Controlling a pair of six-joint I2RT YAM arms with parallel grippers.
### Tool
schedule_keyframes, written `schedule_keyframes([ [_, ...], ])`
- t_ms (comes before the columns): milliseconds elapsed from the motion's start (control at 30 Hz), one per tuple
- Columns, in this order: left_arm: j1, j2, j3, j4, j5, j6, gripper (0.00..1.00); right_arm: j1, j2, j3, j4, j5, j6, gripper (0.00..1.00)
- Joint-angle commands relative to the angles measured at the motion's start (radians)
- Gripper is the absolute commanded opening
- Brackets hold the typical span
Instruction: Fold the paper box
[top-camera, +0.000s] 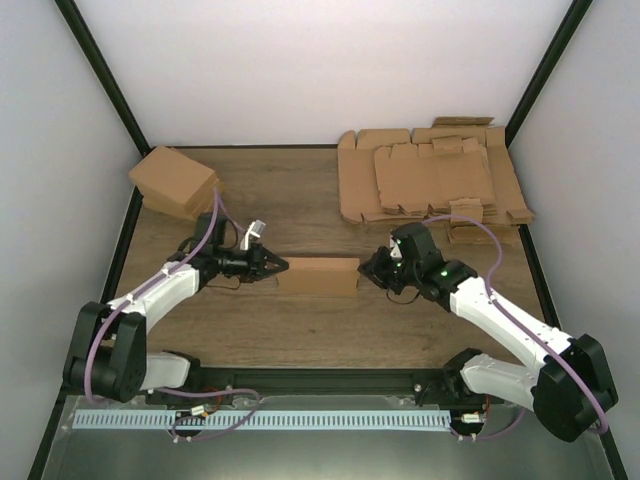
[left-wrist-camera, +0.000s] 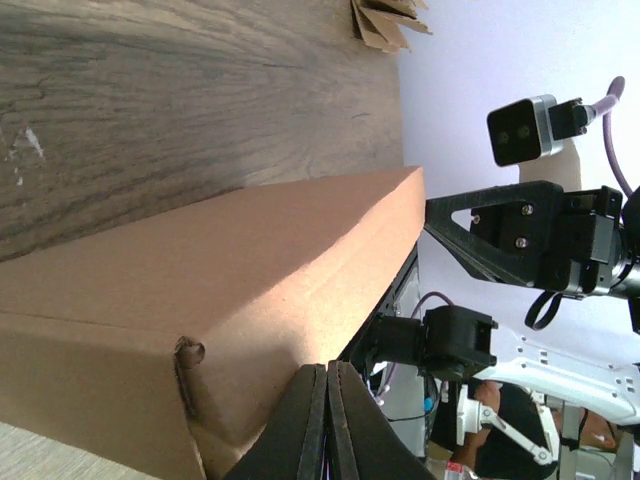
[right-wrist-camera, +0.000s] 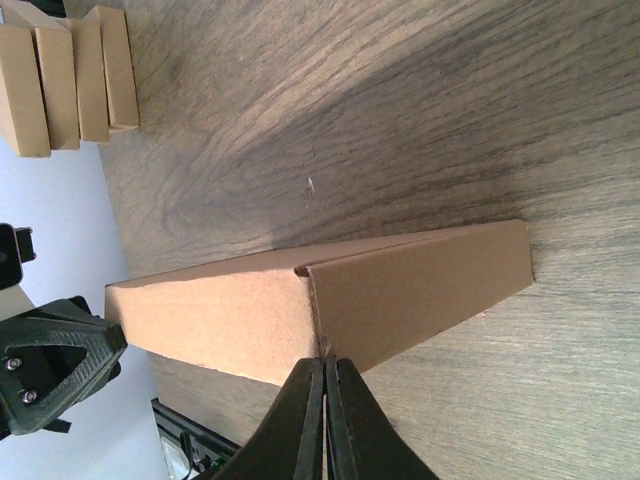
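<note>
The paper box (top-camera: 320, 277) is a brown, closed, oblong carton lying at the middle of the table between my two grippers. My left gripper (top-camera: 283, 266) is shut, with its tips against the box's left end. In the left wrist view the closed gripper (left-wrist-camera: 327, 368) meets the box (left-wrist-camera: 200, 270) near a corner, with nothing between the fingers. My right gripper (top-camera: 363, 272) is shut at the box's right end. In the right wrist view that gripper (right-wrist-camera: 324, 362) touches the box (right-wrist-camera: 400, 290) at a seam where two faces meet.
A pile of compact brown cartons (top-camera: 175, 182) stands at the back left and also shows in the right wrist view (right-wrist-camera: 70, 75). A thick pile of flat die-cut sheets (top-camera: 430, 180) lies at the back right. The frame's black posts run along both sides.
</note>
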Motion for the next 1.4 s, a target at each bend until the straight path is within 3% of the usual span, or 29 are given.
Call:
schedule_keyframes([
  [0, -0.004, 0.059, -0.029, 0.079, -0.009, 0.021, 0.04, 0.002, 0.024, 0.009, -0.099, 0.058, -0.023, 0.03],
  [200, -0.005, 0.082, -0.014, 0.052, -0.028, 0.042, 0.04, 0.002, 0.011, 0.047, -0.128, 0.076, -0.063, 0.04],
  [300, -0.004, 0.082, -0.009, 0.037, -0.033, 0.048, 0.04, 0.002, -0.012, 0.077, -0.131, 0.086, -0.116, 0.18],
  [433, -0.004, 0.083, -0.004, 0.019, -0.046, 0.051, 0.04, 0.001, -0.049, 0.108, -0.097, 0.069, -0.182, 0.28],
  [633, -0.005, 0.082, -0.001, 0.014, -0.047, 0.051, 0.04, 0.001, -0.006, 0.183, -0.069, 0.022, -0.274, 0.35],
  [800, -0.004, 0.082, -0.003, 0.005, -0.049, 0.056, 0.04, 0.002, 0.049, 0.196, 0.098, -0.209, -0.334, 0.31],
  [833, -0.004, 0.081, -0.002, 0.004, -0.048, 0.058, 0.04, 0.002, 0.068, 0.196, 0.134, -0.256, -0.332, 0.26],
  [900, -0.005, 0.079, -0.002, 0.004, -0.050, 0.057, 0.04, 0.002, 0.126, 0.204, 0.191, -0.341, -0.321, 0.04],
  [933, -0.004, 0.079, -0.002, 0.004, -0.051, 0.057, 0.04, 0.001, 0.156, 0.213, 0.209, -0.374, -0.317, 0.01],
  [1367, -0.006, 0.071, 0.005, -0.002, -0.052, 0.054, 0.04, 0.002, 0.371, 0.318, 0.285, -0.535, -0.364, 0.01],
])
